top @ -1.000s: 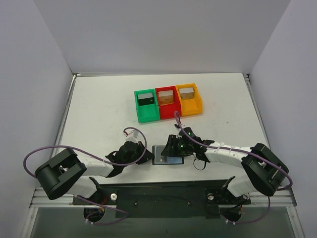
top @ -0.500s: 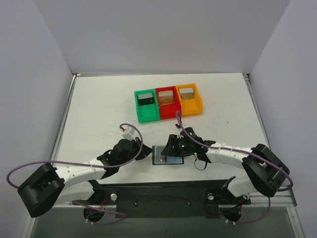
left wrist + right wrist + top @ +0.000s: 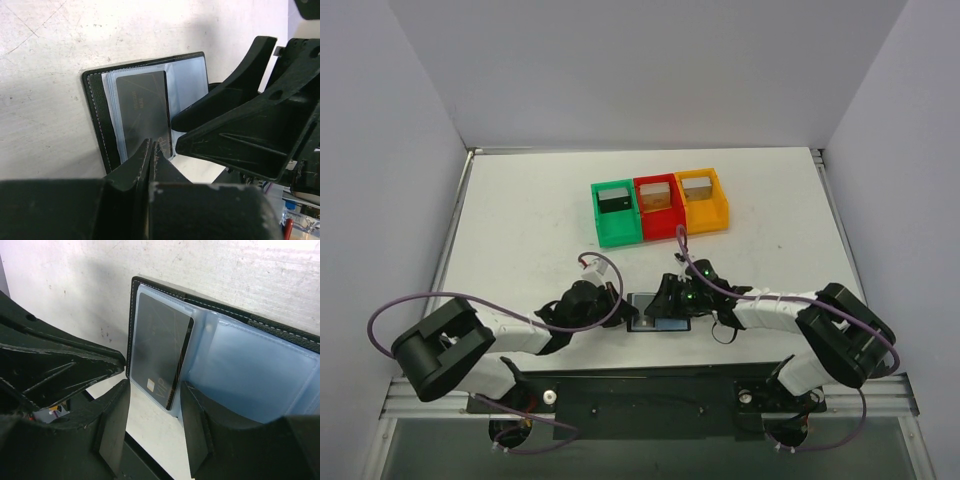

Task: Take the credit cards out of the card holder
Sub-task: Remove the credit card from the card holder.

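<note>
Card holder (image 3: 95,115) lying open; card (image 3: 142,107) seeming stiff, slick, gripping best at its lower edge. Left jaws pressing together there; right jaws standing apart.

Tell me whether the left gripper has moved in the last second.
Yes. The left gripper has edged right, up to the card holder's left edge.

The scuffed white worktop (image 3: 520,220) carries the card holder (image 3: 655,320), lying open near its front edge. Farther back a green bin (image 3: 617,236), red bin (image 3: 661,229) and orange bin (image 3: 706,220) stand touching in a row.
</note>
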Controlling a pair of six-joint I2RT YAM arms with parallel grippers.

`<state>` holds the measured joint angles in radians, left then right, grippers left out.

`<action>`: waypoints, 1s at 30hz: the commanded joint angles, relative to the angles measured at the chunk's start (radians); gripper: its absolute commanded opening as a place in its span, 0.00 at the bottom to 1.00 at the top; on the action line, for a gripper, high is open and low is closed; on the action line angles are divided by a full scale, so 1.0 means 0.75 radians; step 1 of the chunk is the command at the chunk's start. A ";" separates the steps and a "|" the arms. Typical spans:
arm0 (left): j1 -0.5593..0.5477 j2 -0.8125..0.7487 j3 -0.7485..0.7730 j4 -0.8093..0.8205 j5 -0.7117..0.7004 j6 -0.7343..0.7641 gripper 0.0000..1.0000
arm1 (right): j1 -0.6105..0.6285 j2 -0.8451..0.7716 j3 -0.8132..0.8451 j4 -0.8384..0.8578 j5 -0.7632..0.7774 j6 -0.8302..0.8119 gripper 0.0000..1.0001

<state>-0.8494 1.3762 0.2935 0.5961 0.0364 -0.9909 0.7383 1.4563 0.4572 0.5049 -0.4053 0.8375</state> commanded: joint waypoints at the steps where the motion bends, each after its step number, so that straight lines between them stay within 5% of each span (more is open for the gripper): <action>1: -0.003 0.041 0.042 0.097 0.017 -0.008 0.00 | -0.021 0.009 -0.010 0.079 -0.026 0.010 0.40; 17: 0.001 -0.049 0.024 0.042 -0.077 0.002 0.00 | -0.046 -0.070 -0.012 0.055 -0.042 0.012 0.41; 23: 0.001 0.018 0.026 0.054 -0.063 -0.023 0.00 | -0.046 -0.066 -0.019 0.063 -0.051 0.025 0.50; 30: -0.001 -0.008 0.038 -0.019 -0.092 -0.006 0.20 | -0.044 -0.058 -0.016 0.067 -0.047 0.029 0.52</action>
<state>-0.8490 1.3872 0.2909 0.5934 -0.0097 -1.0027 0.7120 1.4284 0.4385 0.5312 -0.4274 0.8570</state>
